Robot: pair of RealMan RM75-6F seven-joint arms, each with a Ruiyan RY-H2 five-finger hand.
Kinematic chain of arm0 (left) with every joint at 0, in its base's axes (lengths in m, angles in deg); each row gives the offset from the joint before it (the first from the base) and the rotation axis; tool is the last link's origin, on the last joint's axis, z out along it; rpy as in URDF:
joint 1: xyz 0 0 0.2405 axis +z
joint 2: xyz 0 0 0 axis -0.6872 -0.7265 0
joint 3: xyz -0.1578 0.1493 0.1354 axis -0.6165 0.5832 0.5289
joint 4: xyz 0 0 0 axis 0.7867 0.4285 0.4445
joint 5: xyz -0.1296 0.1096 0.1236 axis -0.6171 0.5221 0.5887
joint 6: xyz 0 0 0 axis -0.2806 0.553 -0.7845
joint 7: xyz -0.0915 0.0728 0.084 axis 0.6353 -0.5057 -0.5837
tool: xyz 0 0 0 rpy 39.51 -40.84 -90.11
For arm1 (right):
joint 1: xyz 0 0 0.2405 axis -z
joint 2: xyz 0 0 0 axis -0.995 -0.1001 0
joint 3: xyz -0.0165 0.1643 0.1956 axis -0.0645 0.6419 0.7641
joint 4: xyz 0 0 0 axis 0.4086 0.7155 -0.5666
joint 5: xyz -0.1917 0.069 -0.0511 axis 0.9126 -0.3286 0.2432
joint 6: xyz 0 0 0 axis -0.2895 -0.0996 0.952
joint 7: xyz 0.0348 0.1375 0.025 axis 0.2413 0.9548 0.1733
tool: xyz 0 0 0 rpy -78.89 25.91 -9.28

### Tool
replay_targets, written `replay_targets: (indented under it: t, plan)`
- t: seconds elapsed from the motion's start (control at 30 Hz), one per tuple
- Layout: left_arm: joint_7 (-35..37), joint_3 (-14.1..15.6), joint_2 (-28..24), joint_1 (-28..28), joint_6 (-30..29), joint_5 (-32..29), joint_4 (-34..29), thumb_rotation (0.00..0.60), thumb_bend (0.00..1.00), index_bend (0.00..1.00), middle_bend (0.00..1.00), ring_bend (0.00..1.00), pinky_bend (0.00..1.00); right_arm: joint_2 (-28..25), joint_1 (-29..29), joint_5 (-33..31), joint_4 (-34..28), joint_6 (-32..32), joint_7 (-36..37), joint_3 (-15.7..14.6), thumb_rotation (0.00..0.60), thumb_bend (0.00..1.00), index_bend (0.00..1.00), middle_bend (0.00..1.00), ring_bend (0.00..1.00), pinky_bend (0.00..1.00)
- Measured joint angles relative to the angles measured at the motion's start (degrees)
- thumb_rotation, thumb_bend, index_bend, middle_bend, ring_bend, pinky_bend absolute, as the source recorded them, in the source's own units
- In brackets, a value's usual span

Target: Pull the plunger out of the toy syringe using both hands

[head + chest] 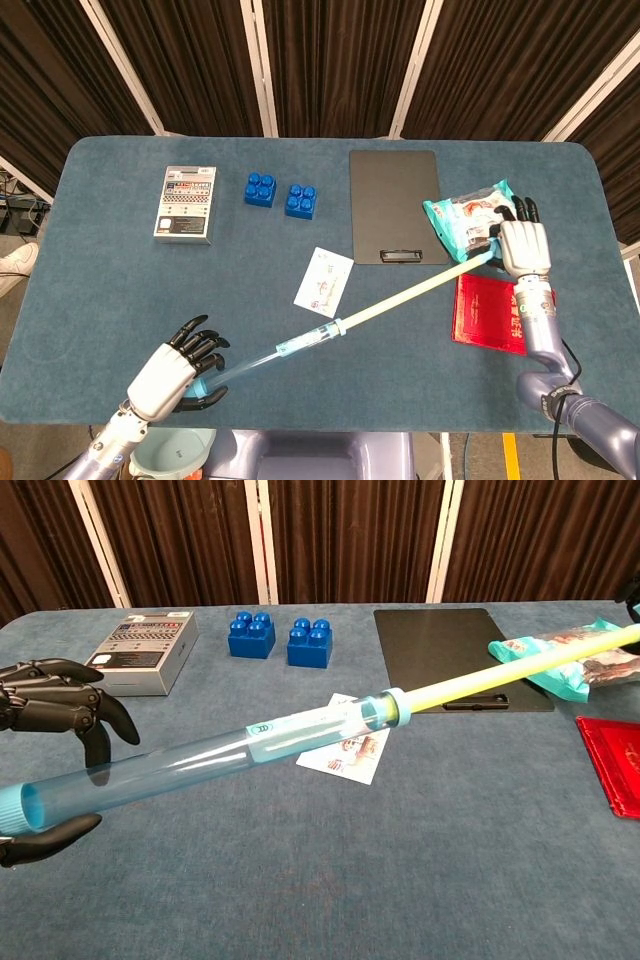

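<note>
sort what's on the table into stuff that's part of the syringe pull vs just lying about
In the job:
- clear blue toy syringe barrel, held by left hand
- pale yellow plunger rod, held by right hand

Lying about:
- two blue building bricks
- black clipboard
- grey calculator box
- white card
- teal snack packet
- red booklet
</note>
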Motion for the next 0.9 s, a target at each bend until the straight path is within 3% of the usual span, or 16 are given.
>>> replay_targets:
  t: [0.07, 0.17, 0.3, 0.4, 0.6, 0.8, 0.9]
  plan:
    - [-0.03, -0.30, 0.16, 0.00, 0.01, 0.04, 0.29, 0.600, 0.49, 0.72, 0.32, 0.25, 0.12, 0.01, 0.11, -0.13, -0.18, 0.01, 0.04, -0.07, 0.600, 0.31, 0.78, 0.26, 0.08, 0.04]
    - [0.33, -0.76, 0.81, -0.11, 0.16, 0.00, 1.10, 0.600, 0.45, 0.68, 0.32, 0.25, 0.12, -0.13, 0.55, -0.36, -0.98, 0.01, 0.05, -0.33, 0.600, 0.25, 0.64, 0.21, 0.08, 0.04]
    - [2.20, -1.45, 1.92, -0.64, 0.90, -0.40, 3.07, 0.600, 0.35, 0.54, 0.31, 0.25, 0.12, -0.71, 1.82, -0.21, -3.22, -0.30, 0.49, -1.31, 0.600, 0.20, 0.28, 0.10, 0.04, 0.04]
    - [4.22, -2.01, 2.67, -1.31, 1.97, -1.05, 5.37, 0.600, 0.31, 0.48, 0.30, 0.25, 0.12, -1.42, 3.29, 0.48, -5.33, -0.78, 1.08, -2.82, 0.600, 0.18, 0.15, 0.06, 0.03, 0.04]
    - [8.47, -2.69, 3.88, -2.21, 3.53, -2.53, 10.34, 0.600, 0.27, 0.42, 0.28, 0.25, 0.12, -0.82, 5.56, 2.50, -6.55, -2.53, 1.57, -5.89, 0.600, 0.16, 0.05, 0.00, 0.00, 0.04]
    - [11.68, -3.31, 4.57, -2.43, 4.72, -4.83, 15.14, 0.600, 0.23, 0.21, 0.26, 0.25, 0.12, 1.95, 6.48, 2.53, -4.21, -2.12, -0.03, -7.66, 0.600, 0.02, 0.00, 0.00, 0.00, 0.02]
    - [11.81, -3.83, 4.52, -2.03, 4.09, -5.63, 16.90, 0.600, 0.19, 0.12, 0.24, 0.24, 0.12, 2.04, 6.91, 3.33, -4.65, -2.33, -0.45, -8.56, 0.600, 0.00, 0.00, 0.00, 0.00, 0.00]
